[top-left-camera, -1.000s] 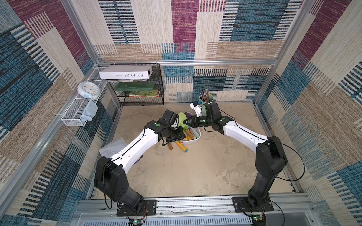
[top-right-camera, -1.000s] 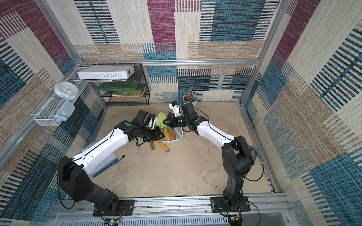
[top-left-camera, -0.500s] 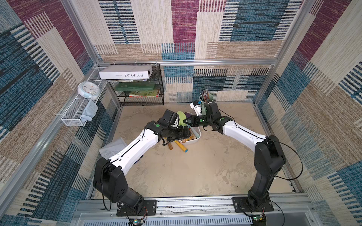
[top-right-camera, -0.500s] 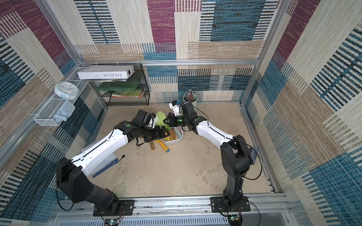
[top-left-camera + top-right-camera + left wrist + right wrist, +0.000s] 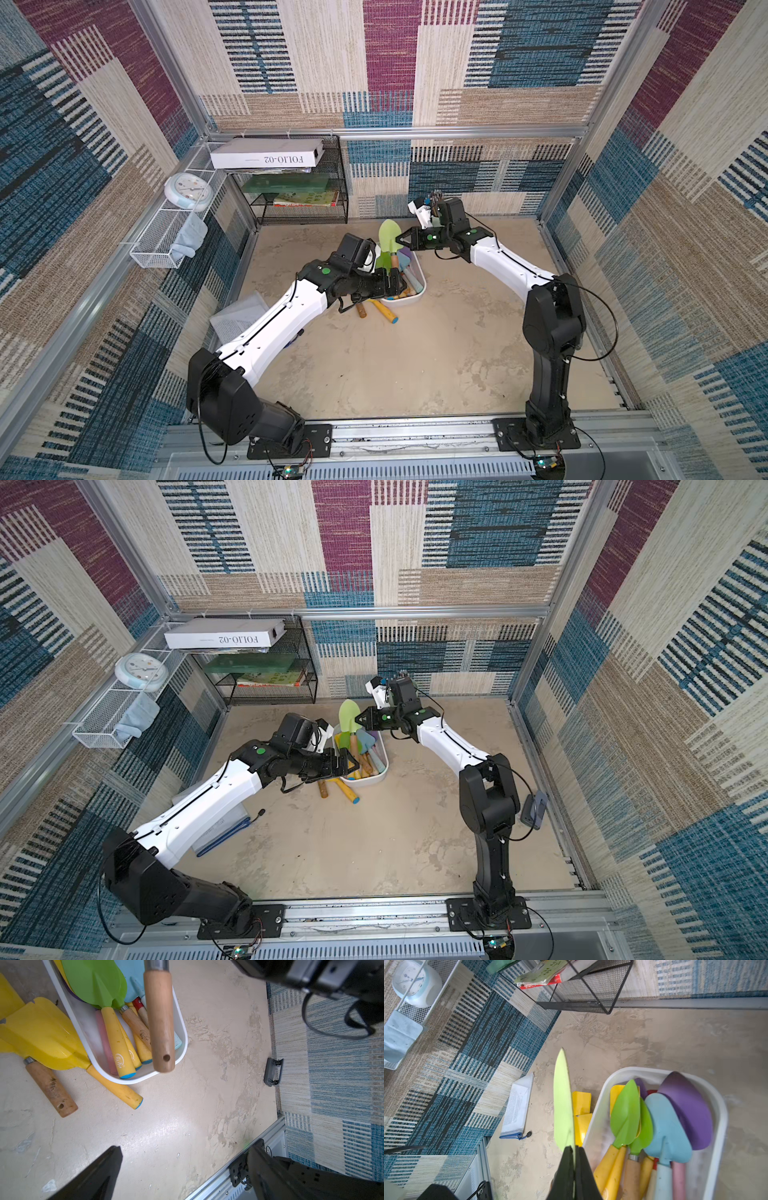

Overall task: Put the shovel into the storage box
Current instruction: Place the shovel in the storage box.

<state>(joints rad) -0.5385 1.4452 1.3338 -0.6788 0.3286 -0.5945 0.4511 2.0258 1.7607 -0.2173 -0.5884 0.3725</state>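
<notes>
Since the earlier frames, we see the left jaws release the shovel (image 5: 388, 235) and spread wide, while the right jaws have pressed shut, pinching its pale-green blade edge-on. It hangs tilted at upper centre in both top views, with its wooden handle above the storage box (image 5: 643, 1072), not yet laid in. Lowering and release remain. Two yellow shovels (image 5: 41, 1030) lie on the worktop (image 5: 415, 365) beside the box.

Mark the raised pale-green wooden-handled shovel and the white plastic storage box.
pale-green wooden-handled shovel (image 5: 563, 1101): right wrist view, on the blade.
white plastic storage box (image 5: 652, 1071): right wrist view, on the rim.
</notes>
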